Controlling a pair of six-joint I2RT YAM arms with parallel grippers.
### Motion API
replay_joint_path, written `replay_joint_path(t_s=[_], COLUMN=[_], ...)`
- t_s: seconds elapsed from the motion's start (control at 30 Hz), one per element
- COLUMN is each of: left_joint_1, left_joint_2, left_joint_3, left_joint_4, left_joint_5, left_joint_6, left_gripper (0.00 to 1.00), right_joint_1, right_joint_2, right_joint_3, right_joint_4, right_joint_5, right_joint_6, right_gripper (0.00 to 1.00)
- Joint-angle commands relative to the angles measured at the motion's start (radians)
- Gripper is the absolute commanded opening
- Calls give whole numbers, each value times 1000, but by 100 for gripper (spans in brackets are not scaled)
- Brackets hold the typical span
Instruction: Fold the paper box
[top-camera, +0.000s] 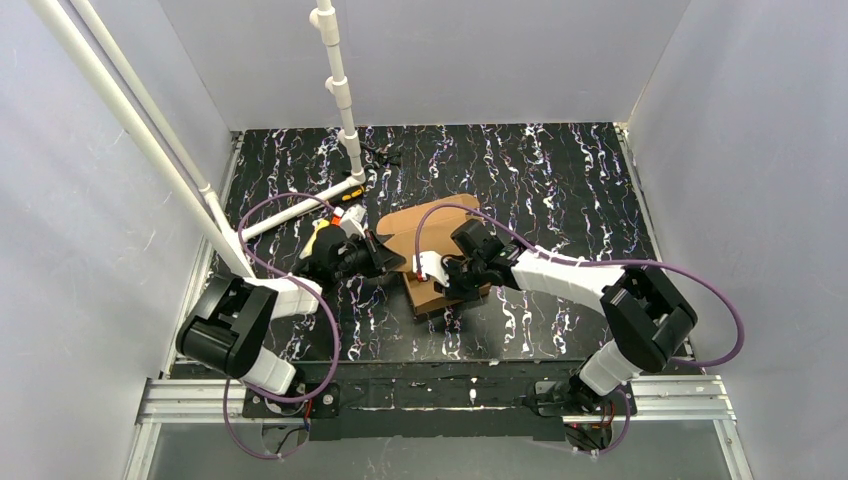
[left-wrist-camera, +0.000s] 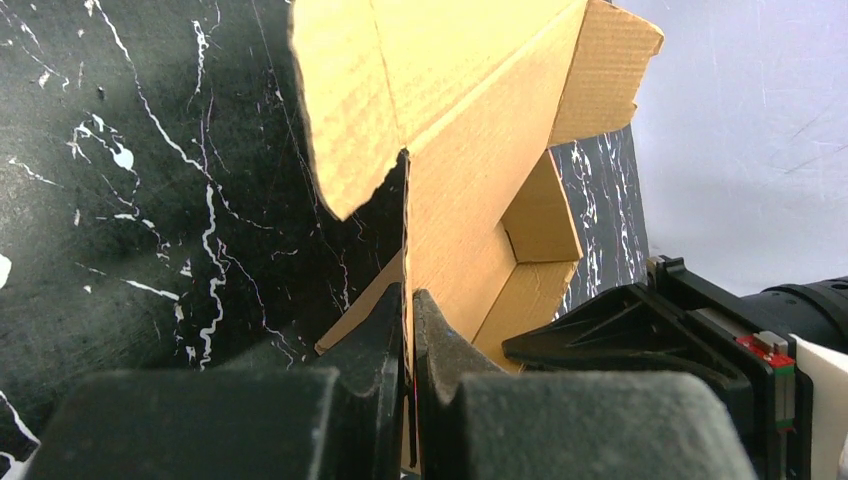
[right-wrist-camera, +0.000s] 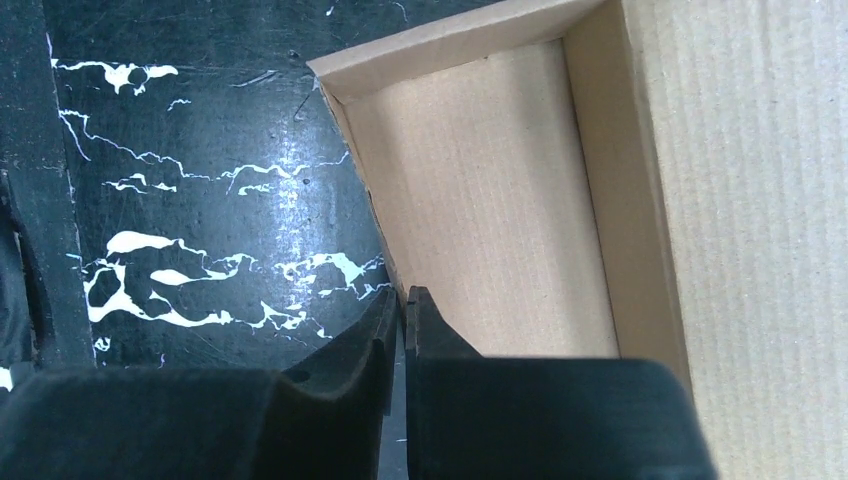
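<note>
The paper box (top-camera: 432, 222) is brown cardboard, partly folded into a shallow tray with its lid flap lying open toward the back, at the middle of the black marbled table. My left gripper (top-camera: 396, 263) is at the box's left side, shut on the lid flap; its fingers (left-wrist-camera: 385, 340) pinch the flap's thin edge. My right gripper (top-camera: 452, 277) is over the box's near part, shut on a tray wall (right-wrist-camera: 385, 250), with the tray's inside (right-wrist-camera: 490, 200) to its right. The right gripper's black body also shows in the left wrist view (left-wrist-camera: 640, 330).
A white pipe frame (top-camera: 340, 90) stands at the back left, with a bar (top-camera: 290, 212) lying along the table. A small black-and-yellow marker (top-camera: 347, 193) lies by the pipe foot. Purple cables (top-camera: 300, 200) loop over both arms. Grey walls enclose the table.
</note>
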Motion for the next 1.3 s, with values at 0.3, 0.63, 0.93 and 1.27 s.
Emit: replay_joint_path(t_s=[0.3, 0.63, 0.93, 1.27], left_joint_1=[-11, -11, -11, -12], left_joint_2=[-80, -85, -100, -147], left_joint_3=[-45, -45, -50, -55], left_joint_4=[-15, -16, -14, -16], left_joint_5=[18, -49, -43, -48], left_joint_6=[19, -13, -30, 52], left_gripper=[0, 0, 0, 0], right_joint_1=[-15, 30, 110, 57], right_joint_2=[25, 23, 71, 26], right_joint_3=[66, 83, 69, 156], right_joint_4=[-21, -51, 183, -124], right_joint_5=[-30, -137, 124, -66], right_joint_6=[1, -37, 152, -78], right_gripper=[47, 71, 59, 76])
